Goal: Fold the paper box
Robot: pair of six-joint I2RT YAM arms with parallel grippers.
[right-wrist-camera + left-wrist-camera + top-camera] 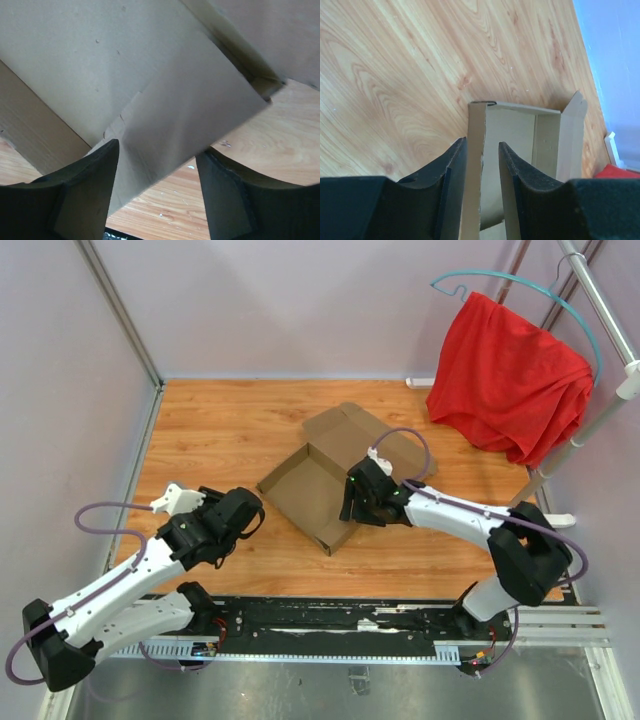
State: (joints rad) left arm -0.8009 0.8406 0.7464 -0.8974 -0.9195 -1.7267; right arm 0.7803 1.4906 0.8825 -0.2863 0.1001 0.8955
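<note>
Wood-grain bench (220, 430), pale lilac walls behind. One plain brown cardboard paper box (318, 485), partly folded, sat mid-bench between two grippers. Top view showed one red cloth (505, 380) on one teal hanger (520, 281) at far right corner, well apart from box. Left wrist view alone showed left gripper (482, 144) part-spread in air short of box, neither finger (451, 172) touching it. Right wrist view alone showed right gripper (157, 150) spread wide, tilted flap between fingers; contact unclear.
</note>
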